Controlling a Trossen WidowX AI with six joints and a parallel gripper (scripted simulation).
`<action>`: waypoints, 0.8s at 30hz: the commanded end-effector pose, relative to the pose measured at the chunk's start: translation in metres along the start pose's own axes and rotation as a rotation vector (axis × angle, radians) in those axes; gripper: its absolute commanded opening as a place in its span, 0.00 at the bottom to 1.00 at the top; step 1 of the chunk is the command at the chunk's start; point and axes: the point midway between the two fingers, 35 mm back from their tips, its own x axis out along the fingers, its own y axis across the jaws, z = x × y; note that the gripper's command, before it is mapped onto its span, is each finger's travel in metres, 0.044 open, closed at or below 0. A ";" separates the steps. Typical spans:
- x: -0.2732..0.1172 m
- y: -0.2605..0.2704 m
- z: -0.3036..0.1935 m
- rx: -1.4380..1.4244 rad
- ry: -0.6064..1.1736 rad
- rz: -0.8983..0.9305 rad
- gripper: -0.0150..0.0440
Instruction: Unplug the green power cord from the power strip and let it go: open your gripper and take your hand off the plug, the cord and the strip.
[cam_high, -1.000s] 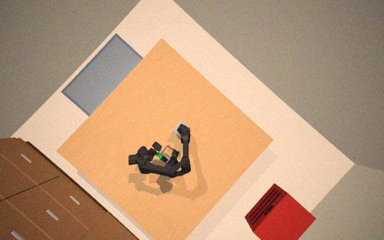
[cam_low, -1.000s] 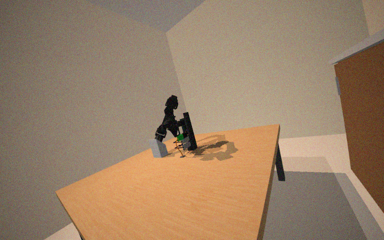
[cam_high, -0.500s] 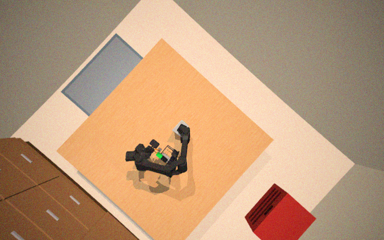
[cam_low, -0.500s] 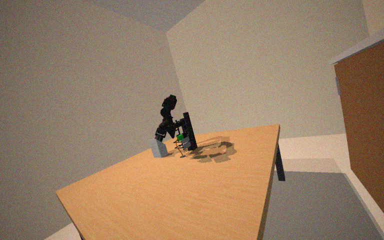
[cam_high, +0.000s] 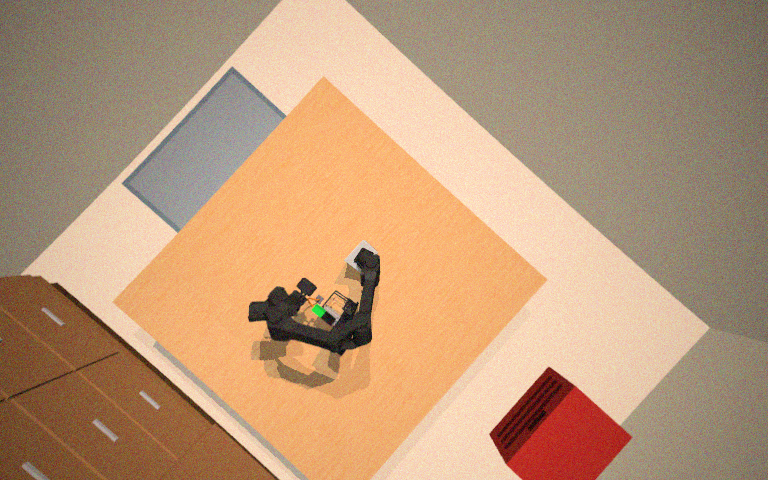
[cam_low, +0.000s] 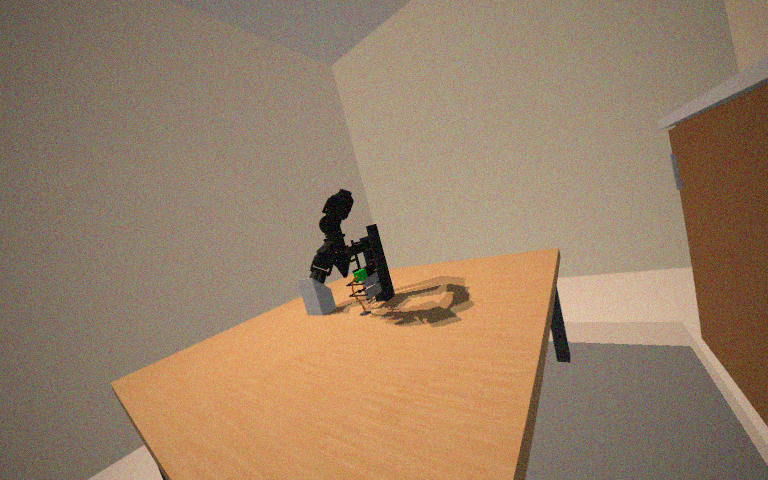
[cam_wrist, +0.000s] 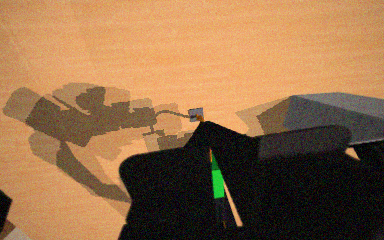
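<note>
Green plug (cam_high: 318, 310) (cam_low: 360, 275) (cam_wrist: 218, 184), long axis perhaps level

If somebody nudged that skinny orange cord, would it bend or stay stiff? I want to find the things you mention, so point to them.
The orange cord (cam_high: 310, 299) (cam_low: 357, 301) (cam_wrist: 200, 118) would probably bend, since it already curves in the exterior view. It looks thin, so it is likely light. A pull might tug the small grey block (cam_high: 320, 298) (cam_low: 365, 313) (cam_wrist: 195, 114) at its end; I can't tell if that is fixed.
</note>
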 end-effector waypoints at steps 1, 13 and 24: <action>-0.002 0.000 0.001 -0.007 -0.007 0.001 0.25; 0.001 -0.003 0.001 -0.007 -0.007 0.001 0.25; 0.001 -0.003 0.001 -0.007 -0.007 0.001 0.25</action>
